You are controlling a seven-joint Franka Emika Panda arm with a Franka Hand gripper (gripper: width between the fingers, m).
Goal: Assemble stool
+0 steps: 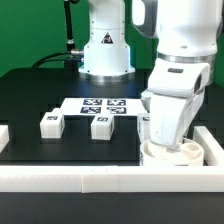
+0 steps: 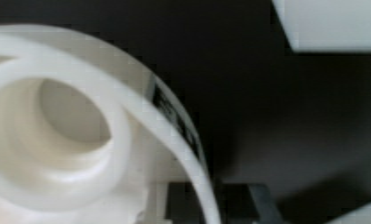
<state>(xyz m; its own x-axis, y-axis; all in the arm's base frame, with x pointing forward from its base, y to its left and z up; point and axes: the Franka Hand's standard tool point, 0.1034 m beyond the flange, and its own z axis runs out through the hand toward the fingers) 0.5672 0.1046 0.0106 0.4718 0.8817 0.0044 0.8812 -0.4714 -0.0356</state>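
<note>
Showing three legs (image 1: pixel 51 123) (image 1: pixel 101 124) and one seat (image 1: pixel 182 154); fingers (image 2: pixel 248 203) clenched shut at seat.

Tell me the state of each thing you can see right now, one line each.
Seat: lying flat in the corner of the border rails, under the gripper.
Leg at the exterior view's left: loose, unattached.
Second leg: loose by the marker board, unattached.
Third leg: partly hidden behind the gripper.
Gripper: jaws shut, low at the seat; they pinch it.
Marker board: lying flat.
</note>
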